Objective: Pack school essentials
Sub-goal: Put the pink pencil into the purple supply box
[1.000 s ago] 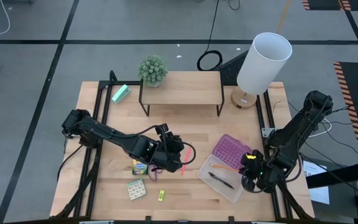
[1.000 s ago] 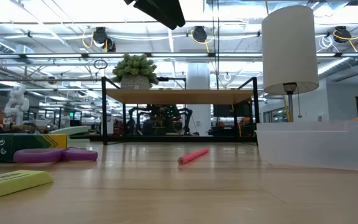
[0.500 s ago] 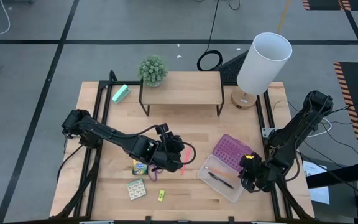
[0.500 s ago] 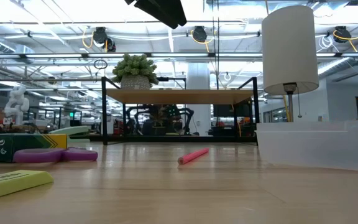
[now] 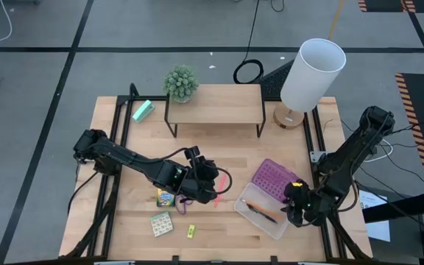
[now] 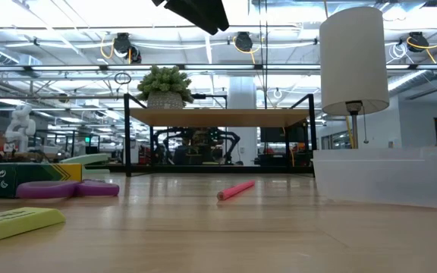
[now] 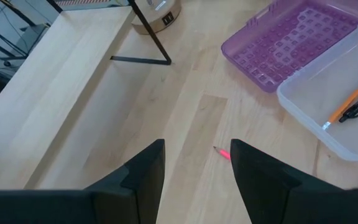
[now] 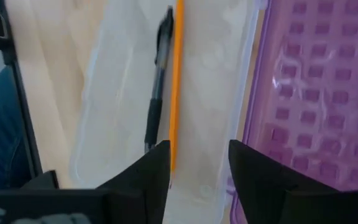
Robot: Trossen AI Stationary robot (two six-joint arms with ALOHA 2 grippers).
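The pink pencil [image 5: 217,193] lies on the table, and its tip [image 7: 222,153] shows below the gap of my open left gripper [image 7: 194,168], which hovers above it. Beside it lie the crayon box [image 5: 165,197] and the purple-handled scissors [image 6: 67,189]. The card pack [image 5: 161,223] and the yellow piece [image 5: 191,231] lie nearer the front edge. The black pen [image 8: 157,81] and the orange pencil [image 8: 176,81] lie side by side inside the clear box [image 5: 263,213]. My right gripper [image 8: 194,168] stands open over that box's right end, touching nothing.
The box's purple lid [image 5: 274,179] lies folded open on its far side. At the back stand a wooden shelf [image 5: 213,103] with a potted plant [image 5: 181,82], a white lamp [image 5: 311,73] and a mint-green block [image 5: 143,110]. Bare table lies between the pencil and the box.
In the low view, the orange pencil's end that stuck up above the clear box's wall at the right has dropped out of sight. The pencil now lies flat in the box beside the pen. My left arm has kept still.
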